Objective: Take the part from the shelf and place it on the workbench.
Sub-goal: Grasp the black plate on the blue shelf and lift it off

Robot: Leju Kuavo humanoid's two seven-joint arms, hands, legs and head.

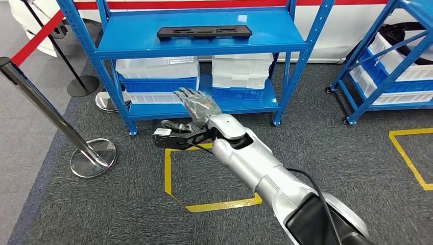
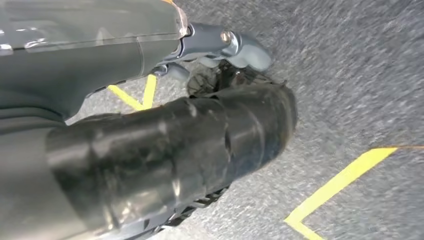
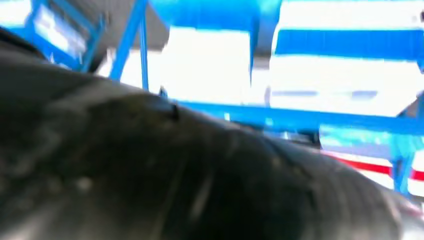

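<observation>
A long flat black part (image 1: pixel 204 32) lies on the upper board of the blue shelf (image 1: pixel 286 41). My right hand (image 1: pixel 196 104) is stretched toward the shelf, below the part and in front of the lower board. Its fingers are spread and hold nothing. In the right wrist view the dark hand (image 3: pixel 150 170) is a blur before the blue shelf (image 3: pixel 300 120). In the left wrist view my left hand (image 2: pixel 200 135) hangs over grey carpet; how its fingers lie is unclear.
White and blue bins (image 1: pixel 158 69) stand on the lower board. Chrome posts (image 1: pixel 92 155) with a red belt stand at the left. A second blue shelf (image 1: pixel 378 76) with bins is at the right. Yellow tape (image 1: pixel 214 205) marks squares on the carpet.
</observation>
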